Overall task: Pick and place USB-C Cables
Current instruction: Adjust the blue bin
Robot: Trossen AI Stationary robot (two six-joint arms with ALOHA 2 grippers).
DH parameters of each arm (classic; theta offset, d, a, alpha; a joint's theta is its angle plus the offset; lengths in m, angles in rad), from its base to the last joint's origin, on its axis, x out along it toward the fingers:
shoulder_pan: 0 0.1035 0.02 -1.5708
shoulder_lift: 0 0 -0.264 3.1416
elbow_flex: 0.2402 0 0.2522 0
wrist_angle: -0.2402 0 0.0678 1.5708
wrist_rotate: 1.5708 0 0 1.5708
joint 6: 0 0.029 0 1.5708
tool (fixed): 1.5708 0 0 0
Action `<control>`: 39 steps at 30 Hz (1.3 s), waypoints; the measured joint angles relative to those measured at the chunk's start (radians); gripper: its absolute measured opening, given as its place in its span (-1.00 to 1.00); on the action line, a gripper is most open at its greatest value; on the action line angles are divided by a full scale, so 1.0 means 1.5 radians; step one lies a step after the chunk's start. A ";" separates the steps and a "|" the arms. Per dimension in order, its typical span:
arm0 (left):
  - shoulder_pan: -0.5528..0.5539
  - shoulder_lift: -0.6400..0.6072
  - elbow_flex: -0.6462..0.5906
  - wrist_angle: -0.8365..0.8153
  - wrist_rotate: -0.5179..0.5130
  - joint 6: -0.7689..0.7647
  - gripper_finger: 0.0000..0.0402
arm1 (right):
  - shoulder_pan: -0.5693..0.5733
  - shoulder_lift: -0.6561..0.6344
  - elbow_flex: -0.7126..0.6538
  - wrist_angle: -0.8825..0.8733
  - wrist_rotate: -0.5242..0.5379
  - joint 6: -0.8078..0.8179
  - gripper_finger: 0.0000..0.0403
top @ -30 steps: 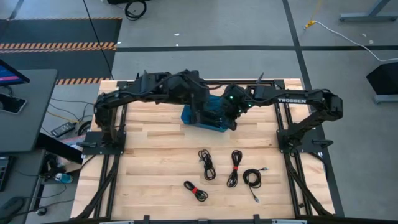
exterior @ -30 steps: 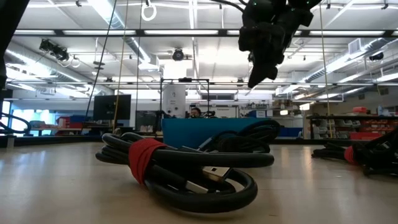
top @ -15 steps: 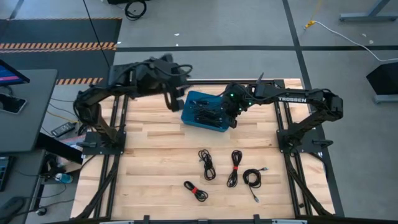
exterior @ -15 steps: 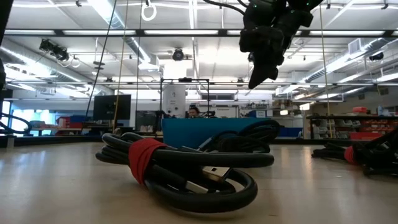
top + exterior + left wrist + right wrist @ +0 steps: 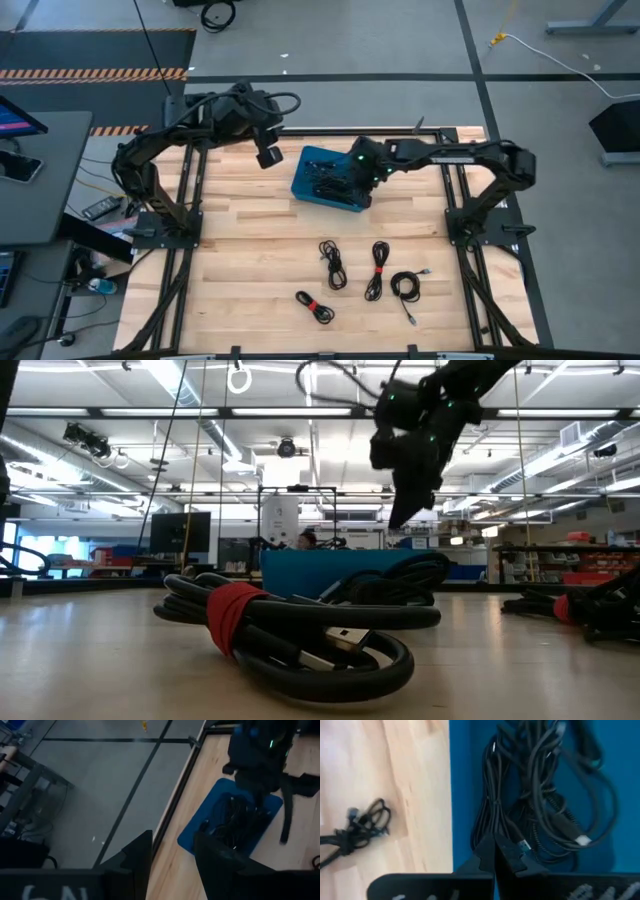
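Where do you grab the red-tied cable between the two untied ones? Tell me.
Take the red-tied cable at its red tie, mid-bundle, where the strands are cinched. Come straight down, fingers across its narrow width: it lies flat, long and folded.

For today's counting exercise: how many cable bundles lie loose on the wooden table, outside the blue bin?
4: one left of centre, one red-tied beside it, one farthest right, one red-tied nearest the front edge. The bin holds more, tangled and uncountable.

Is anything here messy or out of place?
Nothing looks damaged. The cables in the blue tray lie in a loose tangle, not neat coils. Four cable bundles remain scattered on the table. The right gripper hangs over the tray; the left gripper is off beside it.
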 joint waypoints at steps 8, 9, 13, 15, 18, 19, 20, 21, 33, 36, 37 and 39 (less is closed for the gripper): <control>0.000 0.000 0.000 0.000 0.003 -0.003 -0.25 | 0.013 0.081 0.000 0.021 -0.007 -0.009 -1.00; 0.000 0.000 0.000 0.000 0.003 -0.003 -0.25 | 0.015 0.087 0.000 0.027 -0.009 -0.010 -1.00; 0.000 0.000 0.000 0.000 0.003 -0.003 -0.25 | 0.022 0.097 0.000 0.040 -0.024 -0.012 -1.00; 0.000 0.000 0.000 0.000 0.003 -0.003 -0.25 | 0.028 0.097 0.000 0.042 -0.027 -0.011 -1.00; 0.000 0.000 0.000 0.000 0.004 -0.002 -0.25 | 0.038 0.097 0.000 0.039 -0.035 -0.007 -1.00; 0.000 0.000 0.000 0.000 0.004 -0.002 -0.25 | 0.043 0.097 0.000 0.040 -0.039 -0.007 -1.00; 0.000 0.000 0.000 0.000 0.004 -0.001 -0.25 | 0.047 0.097 0.000 0.040 -0.043 -0.005 -1.00; 0.000 0.000 0.000 0.000 0.004 0.000 -0.25 | 0.053 0.097 0.000 0.040 -0.044 -0.003 -1.00; 0.000 0.000 0.000 0.000 0.004 -0.003 -0.25 | 0.126 0.095 0.000 -0.063 -0.050 -0.007 -1.00; 0.000 0.000 0.000 0.000 0.004 -0.003 -0.25 | 0.130 0.092 0.000 -0.096 -0.024 -0.008 -1.00; 0.000 0.000 0.000 0.000 0.004 -0.003 -0.25 | 0.130 0.090 0.000 -0.100 -0.018 -0.008 -1.00; 0.000 0.000 0.000 0.000 0.004 -0.003 -0.25 | 0.130 0.080 0.000 -0.098 0.007 -0.010 -1.00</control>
